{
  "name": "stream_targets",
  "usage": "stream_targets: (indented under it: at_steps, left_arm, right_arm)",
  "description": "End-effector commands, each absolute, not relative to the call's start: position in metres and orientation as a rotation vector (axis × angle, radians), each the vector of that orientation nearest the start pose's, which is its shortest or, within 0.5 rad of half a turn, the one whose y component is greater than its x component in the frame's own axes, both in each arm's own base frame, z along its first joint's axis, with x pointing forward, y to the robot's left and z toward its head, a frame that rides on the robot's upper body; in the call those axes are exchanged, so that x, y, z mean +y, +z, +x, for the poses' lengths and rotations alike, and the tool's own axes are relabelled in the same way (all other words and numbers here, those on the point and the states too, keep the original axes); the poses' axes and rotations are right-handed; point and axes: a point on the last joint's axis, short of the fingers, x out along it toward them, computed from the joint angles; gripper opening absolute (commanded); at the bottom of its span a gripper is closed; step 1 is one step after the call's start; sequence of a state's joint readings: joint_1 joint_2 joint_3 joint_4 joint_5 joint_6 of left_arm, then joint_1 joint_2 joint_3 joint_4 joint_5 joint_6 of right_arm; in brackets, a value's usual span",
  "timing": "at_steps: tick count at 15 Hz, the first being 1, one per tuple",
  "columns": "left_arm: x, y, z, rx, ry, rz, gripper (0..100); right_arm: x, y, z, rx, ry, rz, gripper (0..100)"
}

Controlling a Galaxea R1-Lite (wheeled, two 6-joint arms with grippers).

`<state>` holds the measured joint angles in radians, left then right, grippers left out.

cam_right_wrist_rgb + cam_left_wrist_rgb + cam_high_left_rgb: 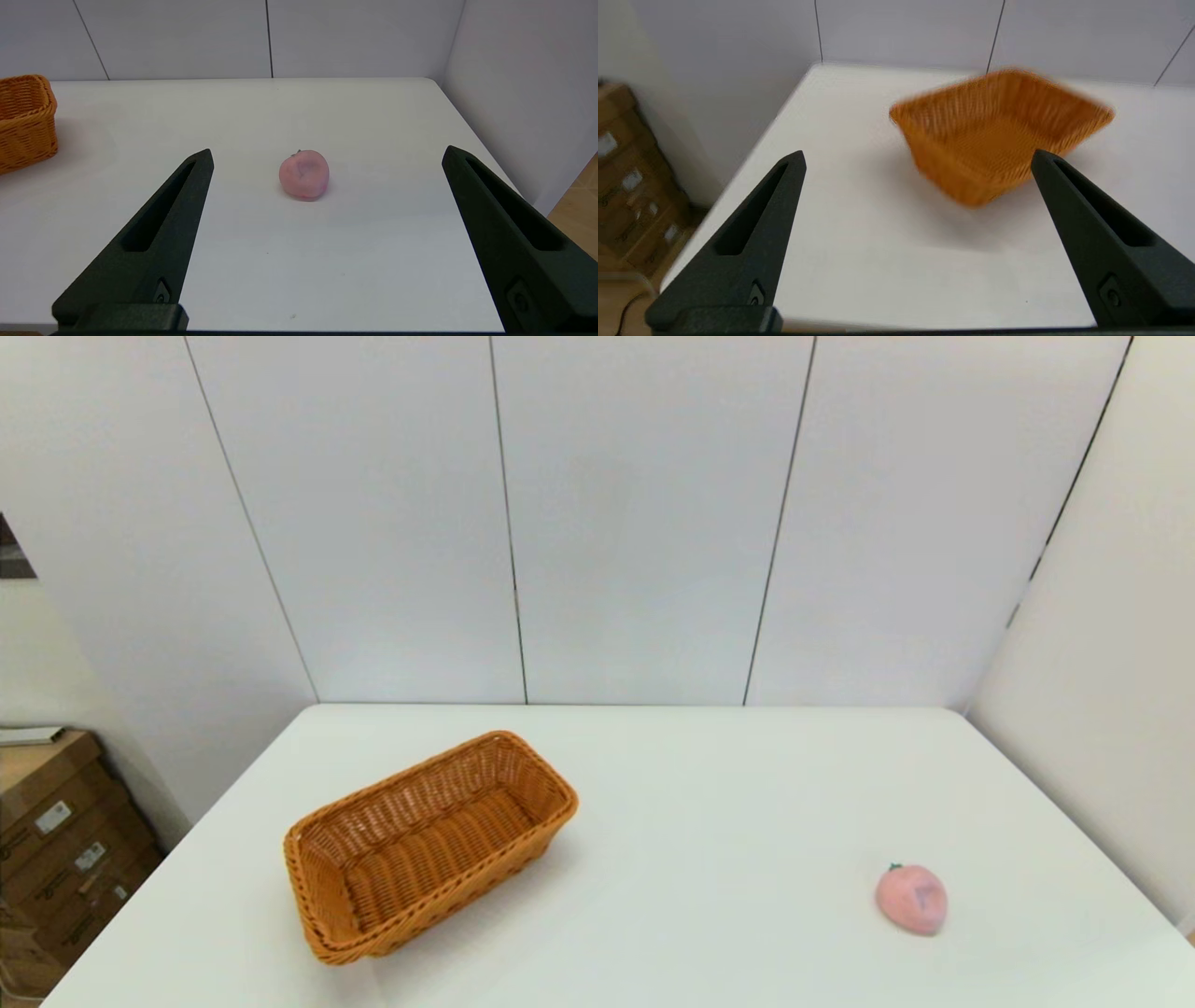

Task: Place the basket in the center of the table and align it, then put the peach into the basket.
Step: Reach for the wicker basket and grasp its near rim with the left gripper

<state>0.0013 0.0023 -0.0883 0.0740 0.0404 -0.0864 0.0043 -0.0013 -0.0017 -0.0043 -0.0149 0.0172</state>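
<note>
Basket [429, 845] on table [709, 803], left of centre, skewed diagonally, empty. Peach [911, 898] on table far right, near front, well apart from basket. Neither arm in head view. Left gripper [917, 156] above near-left table edge, fingers spread wide, holding nothing, facing basket [999, 133]. Right gripper [327, 154] fingers spread wide, holding nothing, peach [304, 175] ahead between them, untouched.

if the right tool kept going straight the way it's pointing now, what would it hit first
Most likely the peach. In the right wrist view it lies on the table about midway between the right tool's open fingers, with only bare tabletop before it. Depth is hard to judge, so a downward-angled path might touch the table first.
</note>
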Motion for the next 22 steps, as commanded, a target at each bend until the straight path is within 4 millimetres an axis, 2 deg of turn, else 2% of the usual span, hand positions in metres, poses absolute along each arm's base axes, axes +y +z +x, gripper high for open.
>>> stream_targets:
  at_steps: [1, 2, 3, 4, 5, 7, 9, 11, 14, 17, 22]
  left_arm:
    - [0.000, 0.161, -0.001, 0.118, 0.005, -0.323, 100]
    - [0.000, 0.180, 0.027, 0.227, 0.045, -0.413, 100]
    - [0.001, 0.194, 0.067, 0.339, 0.130, -0.503, 100]
    - [0.003, 0.197, 0.114, 0.469, 0.223, -0.556, 100]
    - [0.003, 0.189, 0.146, 0.572, 0.266, -0.568, 100]
    - [0.004, 0.159, 0.202, 0.759, 0.356, -0.618, 100]
    - [0.006, 0.127, 0.241, 0.884, 0.447, -0.674, 100]
    - [0.006, 0.101, 0.267, 0.971, 0.502, -0.716, 100]
    - [0.005, 0.076, 0.290, 1.049, 0.521, -0.768, 100]
    - [0.003, 0.062, 0.300, 1.106, 0.510, -0.822, 100]
    - [-0.002, 0.058, 0.298, 1.174, 0.456, -0.893, 100]
  right_arm:
    - [0.000, 0.076, -0.023, -0.002, -0.011, 0.015, 100]
    - [0.000, 0.076, -0.023, -0.002, -0.011, 0.015, 100]
    - [0.000, 0.076, -0.023, -0.002, -0.011, 0.015, 100]
    - [0.000, 0.076, -0.023, 0.000, -0.012, 0.014, 100]
    - [0.000, 0.076, -0.023, 0.001, -0.012, 0.012, 100]
    - [0.000, 0.076, -0.023, 0.000, -0.012, 0.014, 100]
    - [0.000, 0.076, -0.023, -0.003, -0.012, 0.014, 100]
    - [0.000, 0.076, -0.023, -0.005, -0.011, 0.015, 100]
    - [0.000, 0.076, -0.023, -0.006, -0.011, 0.015, 100]
    - [0.000, 0.076, -0.023, -0.008, -0.011, 0.015, 100]
    - [0.000, 0.076, -0.023, -0.005, -0.011, 0.015, 100]
